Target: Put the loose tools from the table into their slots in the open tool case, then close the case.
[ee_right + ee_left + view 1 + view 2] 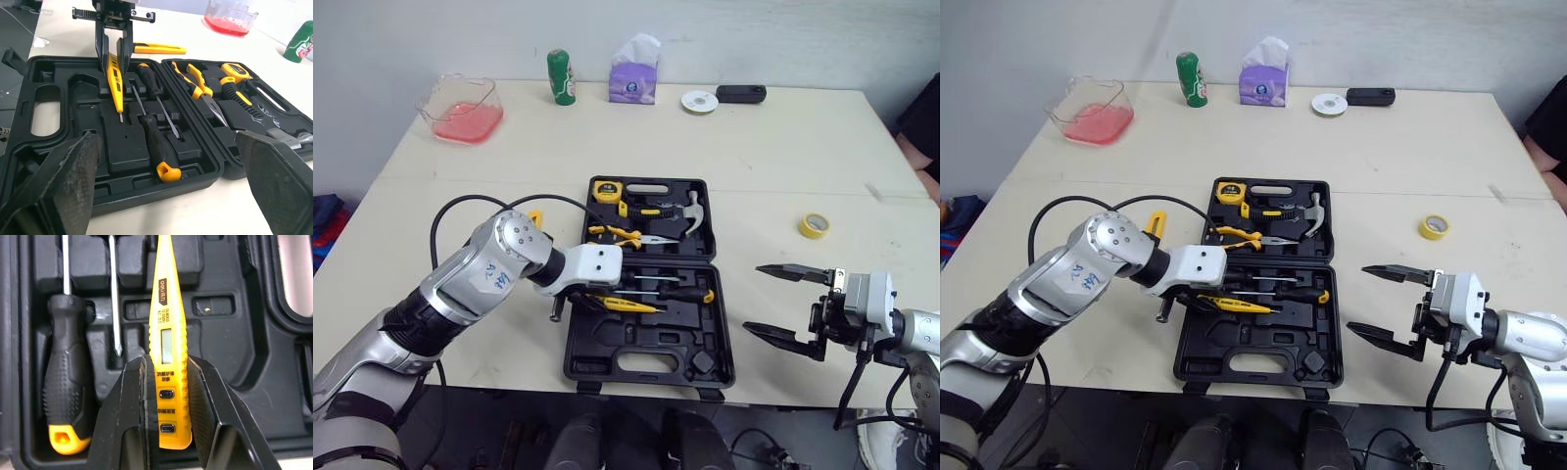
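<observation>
The black moulded-plastic tool case is lying open on the cream surface, with the lid half on the far side and the near half facing up.

The left gripper is clamping the slim yellow plastic tester pen between its two black fingers, over the left part of the near half. The pen is pointing its metal tip down toward the moulded tray; whether the tip is touching cannot be told.

The left wrist view is showing the pen's printed lettering, small display window and two buttons. Beside it, the black knurled-rubber screwdriver with a yellow end cap is sitting in its slot.

The right wrist view is showing the flat yellow utility knife lying loose on the surface, just left of the case.

The head views are showing the yellow tape measure, yellow-handled pliers and steel-headed hammer seated in the far half, and a yellow tape roll lying right of the case.

The right gripper is hovering just right of the case, fingers spread wide and holding nothing.
</observation>
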`<action>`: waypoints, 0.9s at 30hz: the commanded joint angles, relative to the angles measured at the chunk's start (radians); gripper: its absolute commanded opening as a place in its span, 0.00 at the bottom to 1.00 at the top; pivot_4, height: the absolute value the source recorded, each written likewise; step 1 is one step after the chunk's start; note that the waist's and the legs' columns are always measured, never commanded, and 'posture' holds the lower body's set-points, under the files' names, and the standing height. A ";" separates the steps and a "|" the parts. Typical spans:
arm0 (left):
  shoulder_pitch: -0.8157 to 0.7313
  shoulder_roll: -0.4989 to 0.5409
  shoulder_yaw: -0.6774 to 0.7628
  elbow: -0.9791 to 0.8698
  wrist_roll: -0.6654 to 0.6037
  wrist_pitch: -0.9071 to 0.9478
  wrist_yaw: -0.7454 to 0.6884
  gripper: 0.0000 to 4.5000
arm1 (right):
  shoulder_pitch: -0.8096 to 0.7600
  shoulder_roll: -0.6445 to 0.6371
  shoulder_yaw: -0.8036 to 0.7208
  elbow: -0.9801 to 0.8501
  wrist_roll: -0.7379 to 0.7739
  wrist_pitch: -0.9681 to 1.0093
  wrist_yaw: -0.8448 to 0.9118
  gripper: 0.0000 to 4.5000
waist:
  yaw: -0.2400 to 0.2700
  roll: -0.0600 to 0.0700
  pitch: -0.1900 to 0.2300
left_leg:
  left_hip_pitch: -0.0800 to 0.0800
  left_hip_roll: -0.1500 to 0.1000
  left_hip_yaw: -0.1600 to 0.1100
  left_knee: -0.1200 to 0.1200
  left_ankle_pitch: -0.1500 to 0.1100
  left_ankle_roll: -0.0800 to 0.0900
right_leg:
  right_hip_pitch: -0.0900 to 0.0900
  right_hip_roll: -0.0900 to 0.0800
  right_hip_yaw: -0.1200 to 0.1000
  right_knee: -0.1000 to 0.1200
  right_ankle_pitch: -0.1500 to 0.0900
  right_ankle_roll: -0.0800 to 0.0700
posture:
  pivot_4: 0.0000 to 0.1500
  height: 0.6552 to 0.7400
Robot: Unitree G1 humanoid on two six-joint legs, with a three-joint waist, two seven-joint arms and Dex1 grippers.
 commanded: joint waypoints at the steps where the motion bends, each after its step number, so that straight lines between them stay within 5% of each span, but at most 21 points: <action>1: -0.009 0.003 -0.020 0.000 0.051 -0.013 0.001 0.11 | 0.001 -0.003 -0.020 -0.052 0.018 0.005 -0.017 1.00 | 0.000 0.000 0.000 | 0.000 0.000 0.000 0.000 0.000 0.000 | 0.000 0.000 0.000 0.000 0.000 0.000 | 1.00 1.00; 21: 0.027 -0.019 -0.011 0.014 0.087 -0.030 0.014 0.11 | -0.025 -0.004 0.003 -0.090 0.015 0.045 -0.047 1.00 | 0.000 0.000 0.000 | 0.001 0.000 0.000 0.001 0.000 0.000 | 0.002 0.000 0.000 0.001 0.000 0.000 | 1.00 1.00; 27: 0.032 -0.057 0.035 0.022 0.066 -0.058 0.031 0.67 | -0.041 -0.008 0.005 -0.074 0.010 0.043 -0.039 1.00 | 0.000 0.000 0.000 | 0.001 0.000 -0.001 0.002 0.000 0.001 | 0.002 0.000 0.000 0.001 0.000 0.000 | 1.00 1.00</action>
